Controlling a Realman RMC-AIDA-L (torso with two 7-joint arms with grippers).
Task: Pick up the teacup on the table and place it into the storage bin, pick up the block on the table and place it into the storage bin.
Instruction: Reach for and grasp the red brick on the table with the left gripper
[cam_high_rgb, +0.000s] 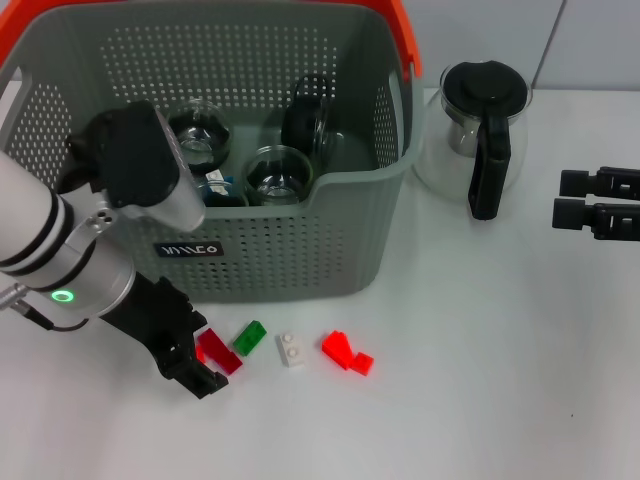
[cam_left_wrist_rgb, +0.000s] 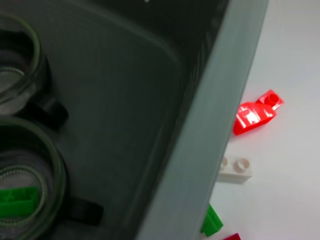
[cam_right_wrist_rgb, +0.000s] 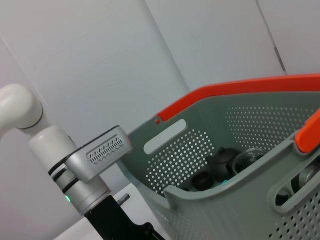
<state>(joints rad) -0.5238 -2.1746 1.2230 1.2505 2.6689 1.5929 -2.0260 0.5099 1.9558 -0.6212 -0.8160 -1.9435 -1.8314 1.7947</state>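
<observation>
White tabletop (cam_high_rgb: 480, 400) fills the lower frame, carrying a dark red block (cam_high_rgb: 217, 351) touching the left gripper (cam_high_rgb: 190, 365), whose fingers are apart, then a green block (cam_high_rgb: 250, 337), a white block (cam_high_rgb: 291, 349) and bright red blocks (cam_high_rgb: 346, 351) in a row toward centre. Behind them, upper left to centre, stands the storage bin (cam_high_rgb: 290, 250), grey perforated plastic with an orange handle (cam_high_rgb: 400, 25), holding glass teacups (cam_high_rgb: 278, 172). Farther, at upper right, a glass pot (cam_high_rgb: 478, 135) stands before a pale wall, with the right gripper (cam_high_rgb: 590, 205) parked at right edge, its fingers apart and holding nothing.

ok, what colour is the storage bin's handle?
Orange, on the grey storage bin; the handle shows best in the right wrist view.
</observation>
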